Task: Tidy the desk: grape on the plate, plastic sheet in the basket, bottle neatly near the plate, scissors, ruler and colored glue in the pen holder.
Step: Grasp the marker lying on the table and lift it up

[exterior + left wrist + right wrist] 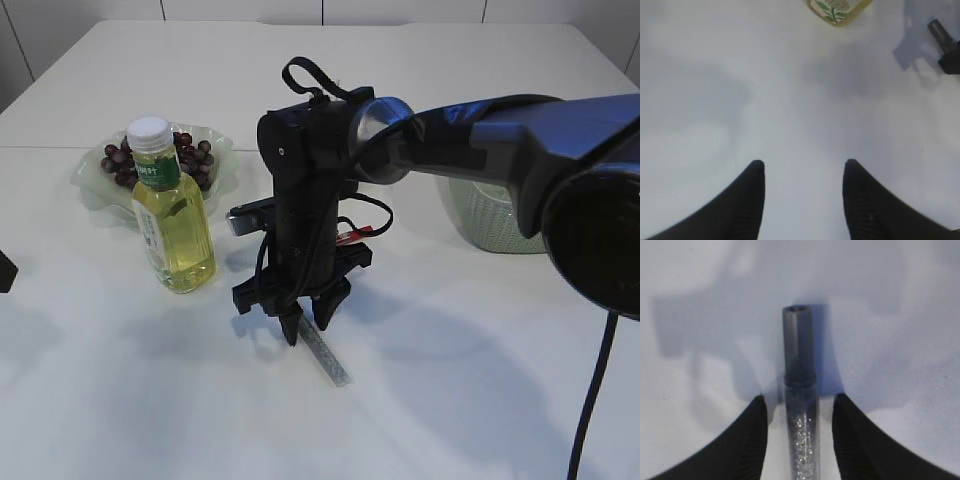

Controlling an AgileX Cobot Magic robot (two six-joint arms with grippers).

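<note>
Right hand (799, 407) straddles the glue (800, 415) on the counter (900, 340), fingers spread; left hand (802, 172) hovers spread, empty.

The white desk (480, 400) carries a plate (95, 190) of grapes, a bottle (175, 235), a glue stick (328, 355) and a basket (480, 220).

One bottle (174, 215), one plate (95, 190) holding a single bunch of grapes (120, 160), one glitter glue tube (326, 352) and one basket (490, 218) occupy the tabletop (450, 380).
</note>
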